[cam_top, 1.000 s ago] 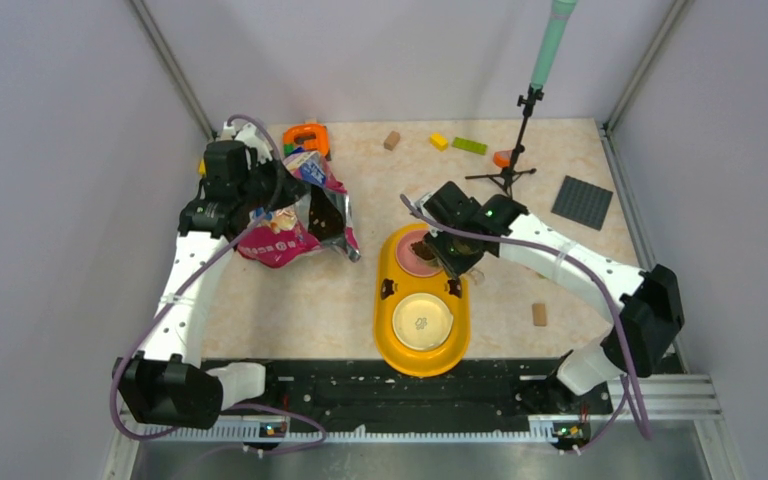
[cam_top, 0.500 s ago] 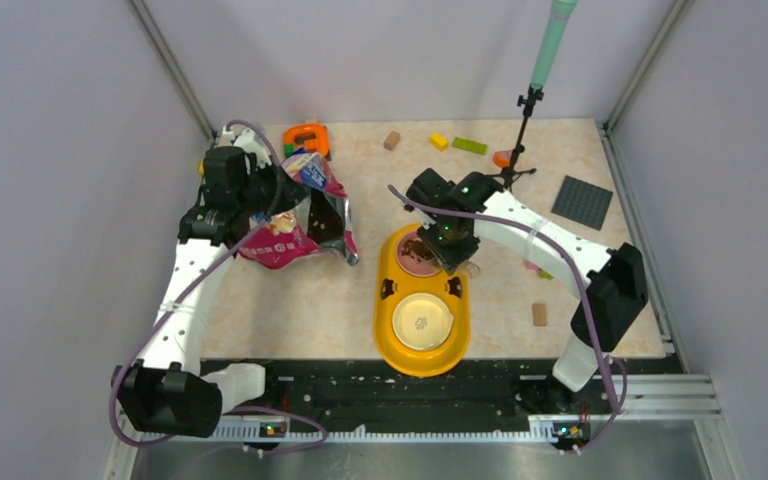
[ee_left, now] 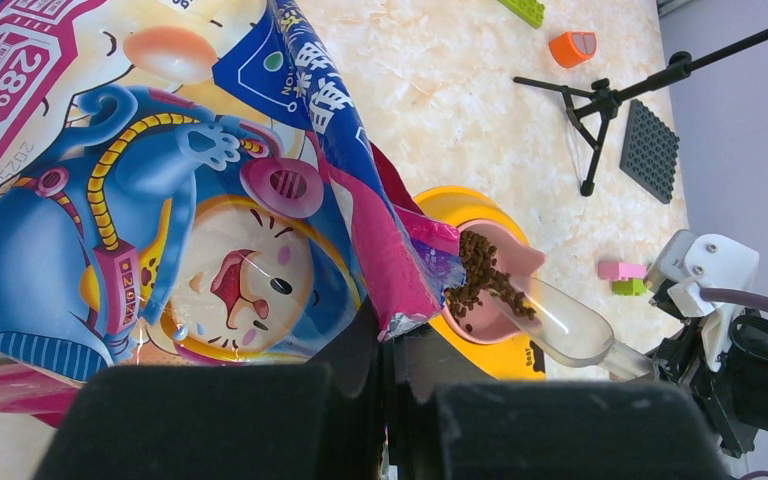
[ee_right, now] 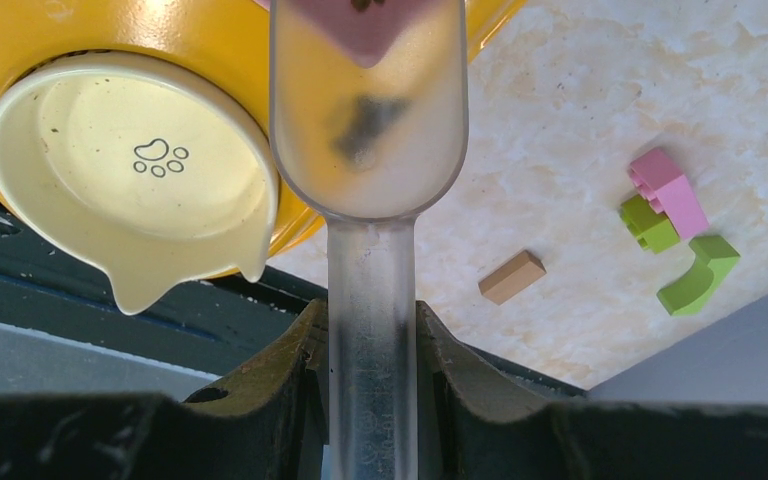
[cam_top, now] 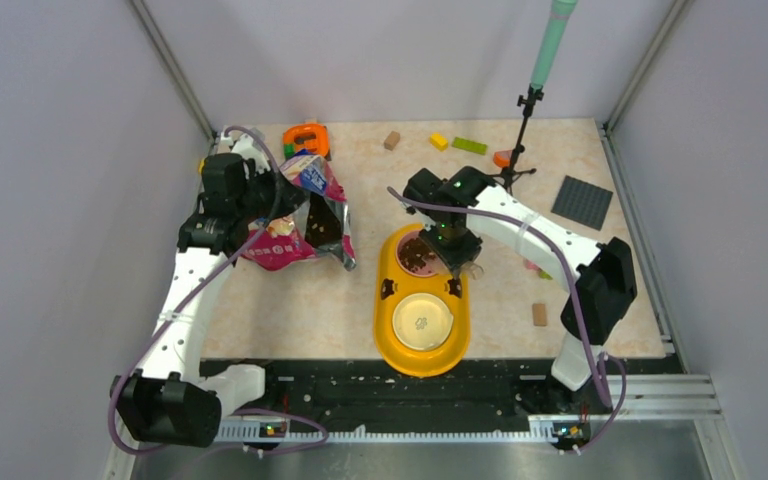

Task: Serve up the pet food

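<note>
The magenta-and-blue cat food bag (cam_top: 295, 225) lies open at the left, and my left gripper (cam_top: 258, 205) is shut on its edge (ee_left: 385, 390). The bag fills the left half of the left wrist view (ee_left: 160, 200). My right gripper (cam_top: 452, 243) is shut on the handle of a clear plastic scoop (ee_right: 365, 130), tilted over the pink bowl (cam_top: 425, 268). Dark brown kibble (ee_left: 480, 280) runs from the scoop (ee_left: 570, 320) into the pink bowl (ee_left: 495, 322) and shows as a heap (cam_top: 416, 254) in the top view. A little kibble is still in the scoop.
The pink bowl and a cream bowl (cam_top: 421, 320) sit in a yellow feeder tray (cam_top: 385, 330). A microphone tripod (cam_top: 508, 172), a grey baseplate (cam_top: 581, 202), an orange toy (cam_top: 305, 138), tan blocks (cam_top: 538, 313) and coloured bricks (ee_right: 665, 195) lie around.
My right arm has stayed over the pink bowl and turned, tipping the scoop. More kibble lies in the pink bowl. The left arm and bag have barely moved.
</note>
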Available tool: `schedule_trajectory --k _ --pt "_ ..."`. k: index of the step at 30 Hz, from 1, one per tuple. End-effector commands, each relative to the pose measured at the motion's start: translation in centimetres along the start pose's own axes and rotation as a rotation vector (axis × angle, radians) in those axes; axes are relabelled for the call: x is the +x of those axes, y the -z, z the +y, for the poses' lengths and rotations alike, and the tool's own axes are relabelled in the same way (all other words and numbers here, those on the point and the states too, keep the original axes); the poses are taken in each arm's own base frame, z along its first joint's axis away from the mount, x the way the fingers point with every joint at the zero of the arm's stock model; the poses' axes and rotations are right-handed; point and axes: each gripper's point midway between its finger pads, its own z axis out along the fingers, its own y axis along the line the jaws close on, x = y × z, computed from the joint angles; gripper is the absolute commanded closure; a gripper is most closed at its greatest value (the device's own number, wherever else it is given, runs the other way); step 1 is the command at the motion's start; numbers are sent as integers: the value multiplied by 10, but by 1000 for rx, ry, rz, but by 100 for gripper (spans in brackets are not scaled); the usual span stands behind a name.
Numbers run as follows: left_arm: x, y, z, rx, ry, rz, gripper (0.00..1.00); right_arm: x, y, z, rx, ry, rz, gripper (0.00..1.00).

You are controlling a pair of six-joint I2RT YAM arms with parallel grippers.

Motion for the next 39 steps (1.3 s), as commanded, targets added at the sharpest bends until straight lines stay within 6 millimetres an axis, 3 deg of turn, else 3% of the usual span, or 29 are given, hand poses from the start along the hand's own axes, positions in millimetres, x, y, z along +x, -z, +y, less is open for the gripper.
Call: schedule_trajectory --k 1,7,17,25,33,39 --pt "-37 12 -18 63 -40 -149 100 -4 22 -8 22 -38 -39 100" --pt "-39 10 -20 69 -41 -149 100 -9 31 -1 -21 -52 -45 100" --pt "-38 6 -20 76 -40 -139 100 11 17 10 -57 -66 23 100" --pt "-39 3 -30 132 -51 -116 100 -7 42 5 -67 -28 -96 100" --pt "-41 2 -44 205 -53 -102 100 -31 79 48 -275 118 -315 100" --pt "-24 7 -47 242 -73 -38 100 -62 100 85 -417 226 -477 100"
